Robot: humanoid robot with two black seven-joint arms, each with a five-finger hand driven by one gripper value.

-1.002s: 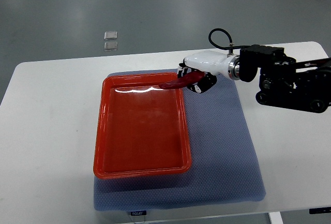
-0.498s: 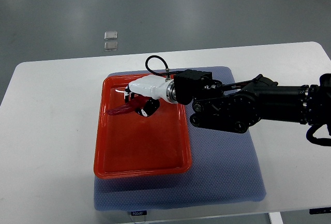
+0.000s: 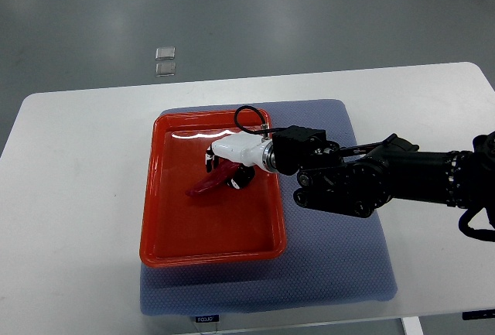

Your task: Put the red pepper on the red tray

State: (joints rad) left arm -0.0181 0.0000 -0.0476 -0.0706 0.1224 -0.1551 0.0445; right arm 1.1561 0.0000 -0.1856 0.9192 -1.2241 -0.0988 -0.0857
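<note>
A long dark-red pepper (image 3: pixel 205 186) lies low over the floor of the red tray (image 3: pixel 166 227), its tip pointing left and down. My right hand (image 3: pixel 230 166), white with black fingertips, is over the tray's middle right, and its fingers are curled on the pepper's stem end. The black right arm (image 3: pixel 387 180) reaches in from the right edge across the blue mat. Whether the pepper touches the tray floor I cannot tell. My left arm does not show.
The tray sits on a blue-grey mat (image 3: pixel 340 265) on a white table (image 3: pixel 69 196). Two small clear squares (image 3: pixel 165 60) lie on the floor beyond the table's far edge.
The right hand carried the pepper from the tray's far right corner leftward over the tray, then came back right and nearer, lowering the pepper toward the tray floor.
</note>
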